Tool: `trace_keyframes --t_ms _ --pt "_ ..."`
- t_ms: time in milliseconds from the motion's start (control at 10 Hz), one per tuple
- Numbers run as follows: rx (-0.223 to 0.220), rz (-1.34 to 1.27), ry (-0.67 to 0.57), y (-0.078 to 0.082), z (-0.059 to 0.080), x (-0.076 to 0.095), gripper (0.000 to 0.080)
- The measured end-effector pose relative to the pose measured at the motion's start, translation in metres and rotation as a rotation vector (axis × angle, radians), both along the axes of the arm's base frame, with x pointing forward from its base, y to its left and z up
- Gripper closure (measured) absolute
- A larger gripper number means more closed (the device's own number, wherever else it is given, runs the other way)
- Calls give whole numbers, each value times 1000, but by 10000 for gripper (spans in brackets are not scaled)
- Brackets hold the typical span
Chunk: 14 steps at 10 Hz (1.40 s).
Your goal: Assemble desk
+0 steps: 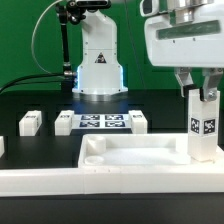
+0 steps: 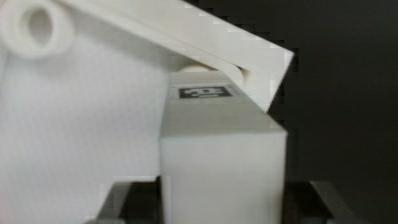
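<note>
Foreground holds a long white rail (image 1: 40, 182) lying across the black surface (image 1: 40, 150), and we set it aside as no part of the desk. Just behind it lies the desk panel (image 1: 140, 152), rim upward, its long axis running from the exterior view's left to the exterior view's right.

At the panel's corner on the exterior view's right we find the claw (image 1: 203, 92) clamped on the held leg (image 1: 203, 130). The leg hangs straight below the claw, upright with its long axis vertical. Its tag faces the exterior camera and its lower end is down at the corner. The wrist view confirms the grip: dark fingers (image 2: 121, 205) press either side of the leg (image 2: 222, 165), whose tag (image 2: 205, 90) sits close to the panel's wall (image 2: 89, 110). A round socket (image 2: 39, 35) shows off to one side. We cannot tell whether the leg's foot is seated in a corner socket or only resting at it. In our judgement the coming move depends on that vertical alignment being kept.

Farther back, the left loose leg (image 1: 30, 122) and the middle loose leg (image 1: 62, 122) lie beside the marker board (image 1: 100, 122), and the right loose leg (image 1: 138, 120) lies on its other side. Farthest stands the robot base (image 1: 97, 62).
</note>
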<state>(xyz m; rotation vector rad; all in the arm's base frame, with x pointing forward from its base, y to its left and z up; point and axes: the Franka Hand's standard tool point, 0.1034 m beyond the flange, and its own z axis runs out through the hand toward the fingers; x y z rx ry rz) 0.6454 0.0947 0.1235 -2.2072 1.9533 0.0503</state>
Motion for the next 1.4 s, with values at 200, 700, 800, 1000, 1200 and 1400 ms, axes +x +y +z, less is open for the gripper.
trace_keyframes --t_ms 200,700,800,1000,1200,1400 --pt "32 -144 23 8 1 0 509" --pt "-44 317 -20 16 -2 -2 230" --pt "-60 435 -22 23 -3 -4 166" --pt "-68 582 -46 29 -2 -5 155" --pt "-77 698 -65 29 -3 -5 150" --pt "-121 1009 -92 25 -4 -4 150"
